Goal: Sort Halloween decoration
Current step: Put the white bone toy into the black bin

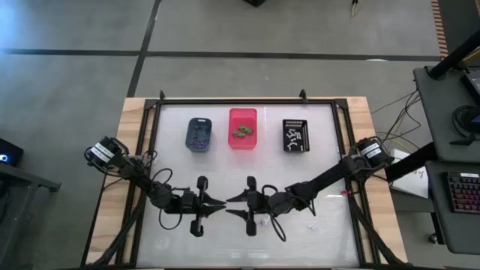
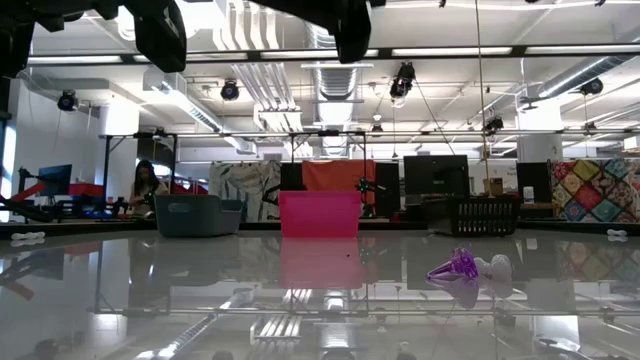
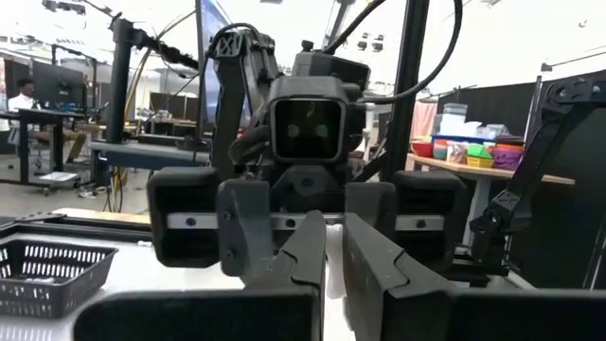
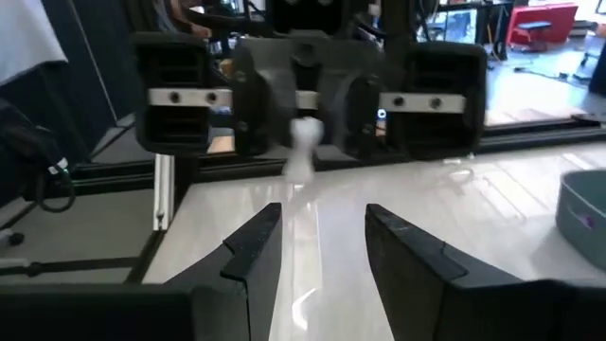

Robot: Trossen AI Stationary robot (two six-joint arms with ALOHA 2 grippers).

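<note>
My two grippers face each other near the middle of the table's near half. My left gripper [image 1: 220, 203] is shut on a small white trinket [image 4: 303, 150]. It shows from the front in the right wrist view. My right gripper [image 1: 231, 205] stands open, its two fingers [image 4: 258, 248] level and short of the trinket. A purple trinket [image 2: 458, 268] and a white one [image 2: 496, 270] lie on the table to the right. At the far side stand the blue-grey bin [image 1: 199, 135] with purple pieces, the pink bin [image 1: 242, 128] with green pieces, and the black bin [image 1: 295, 136] with white pieces. My left gripper pinches the white trinket between its two fingertips, about the trinket's middle [image 4: 304, 142]. The fingers lie level and point toward the table's right. The trinket stands roughly upright in the hold, lifted clear of the table.
A few more small trinkets [image 1: 264, 222] lie on the glossy table under and to the right of my right arm. A black frame [image 1: 225, 100] runs along the table's far edge and sides. Free surface lies between the grippers and the bins.
</note>
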